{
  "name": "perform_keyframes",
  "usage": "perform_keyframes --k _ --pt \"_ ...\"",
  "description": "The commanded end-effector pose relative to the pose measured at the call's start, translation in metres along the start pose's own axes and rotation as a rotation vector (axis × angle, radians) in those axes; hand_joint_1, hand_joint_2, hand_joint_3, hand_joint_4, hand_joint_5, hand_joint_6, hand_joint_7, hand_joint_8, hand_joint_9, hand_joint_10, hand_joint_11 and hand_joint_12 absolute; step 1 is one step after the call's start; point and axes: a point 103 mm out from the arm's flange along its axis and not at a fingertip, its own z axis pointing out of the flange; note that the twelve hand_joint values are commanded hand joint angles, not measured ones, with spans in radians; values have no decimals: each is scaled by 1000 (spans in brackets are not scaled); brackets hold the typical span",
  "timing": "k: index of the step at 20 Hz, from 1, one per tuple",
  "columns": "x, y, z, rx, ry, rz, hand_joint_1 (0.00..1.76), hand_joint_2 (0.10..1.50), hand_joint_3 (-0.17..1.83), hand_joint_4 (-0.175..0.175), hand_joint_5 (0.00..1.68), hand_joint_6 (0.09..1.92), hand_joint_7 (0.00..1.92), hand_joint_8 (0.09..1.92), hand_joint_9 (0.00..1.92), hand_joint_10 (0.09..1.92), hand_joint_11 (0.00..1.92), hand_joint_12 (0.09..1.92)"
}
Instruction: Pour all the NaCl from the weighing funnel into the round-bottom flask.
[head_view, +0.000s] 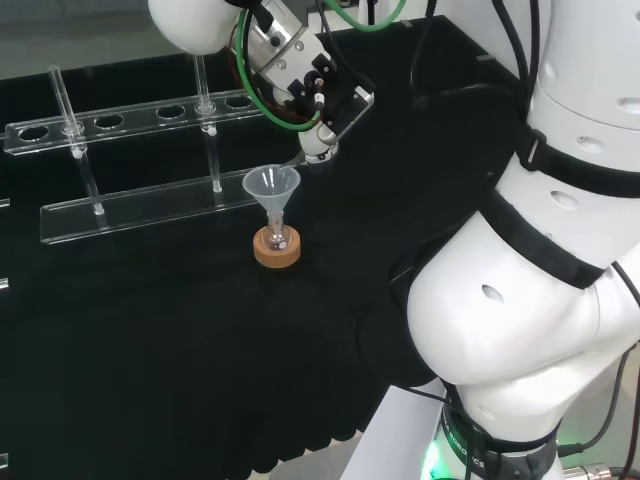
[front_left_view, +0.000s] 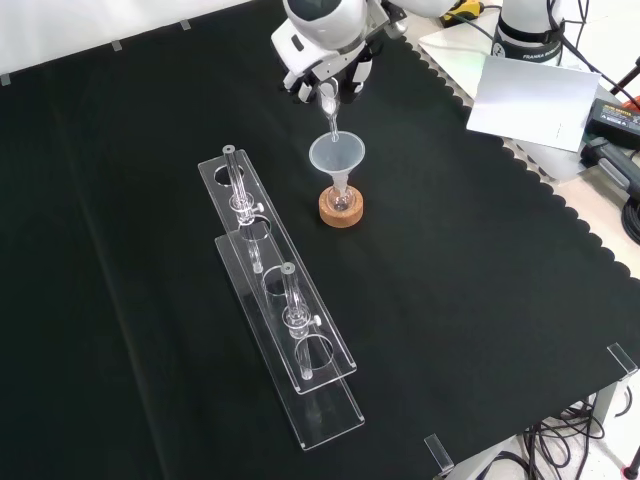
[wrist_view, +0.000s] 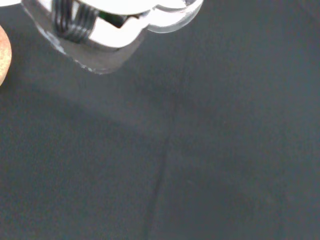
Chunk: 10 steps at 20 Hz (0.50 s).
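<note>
In the head view, a clear acrylic test-tube rack stretches across the left of the black cloth, with thin glass tubes standing in its holes. To its right sits a cork ring carrying a small round-bottom flask, and a clear plastic funnel stands in the flask's neck with its wide mouth upward. Just right of and above the funnel's rim hangs the hand, its fingers curled round the weighing funnel, a slim clear piece whose spout slants down toward the funnel's mouth. Farther right rise the arm's big white links.

In the front view the rack runs diagonally across the left centre. Right of it the cork ring and flask stand with the funnel on top, and the hand comes in from above, holding the weighing funnel steeply tipped, its lower end at the funnel's mouth. Whether any salt remains in it is hard to make out, since the glass is clear.

The wrist view shows an edge of the cork ring, a blurred glassy shape, probably the weighing funnel, and the cloth.
</note>
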Motion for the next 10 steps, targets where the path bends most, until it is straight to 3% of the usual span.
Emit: perform_keyframes --k 1,10 --pt "-3 1 1 12 -22 13 1121 727 505 175 1305 554 798 629 1247 103 1087 853" --pt "2 0 -4 17 -64 23 1122 726 506 175 1304 556 795 630 1247 100 1086 854"
